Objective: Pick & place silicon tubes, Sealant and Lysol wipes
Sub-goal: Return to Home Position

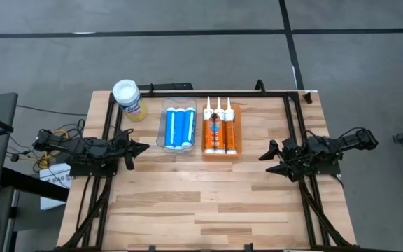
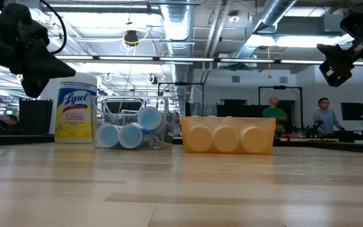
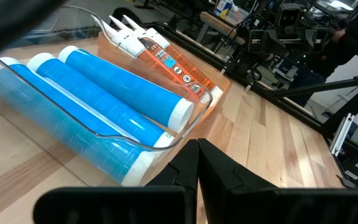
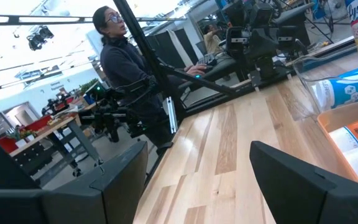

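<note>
The Lysol wipes canister (image 1: 128, 99) with a white lid and a yellow label (image 2: 75, 112) stands upright at the table's far left. Three blue tubes with white ends (image 1: 179, 126) lie in a clear bin (image 3: 185, 127). Three orange sealant tubes (image 1: 220, 133) lie side by side in an orange tray (image 2: 227, 137) to the right of the bin. My left gripper (image 1: 143, 148) is shut and empty, just left of the clear bin, above the table (image 3: 197, 155). My right gripper (image 1: 267, 155) is open and empty, to the right of the orange tray (image 4: 197, 180).
Black frame rails (image 1: 296, 126) run along the table's left, right and far edges. Bare wood (image 1: 201, 203) lies between the bins and the near edge. A person (image 4: 123, 62) sits beyond the table's left side in the right wrist view. People stand far off in the room (image 2: 323, 113).
</note>
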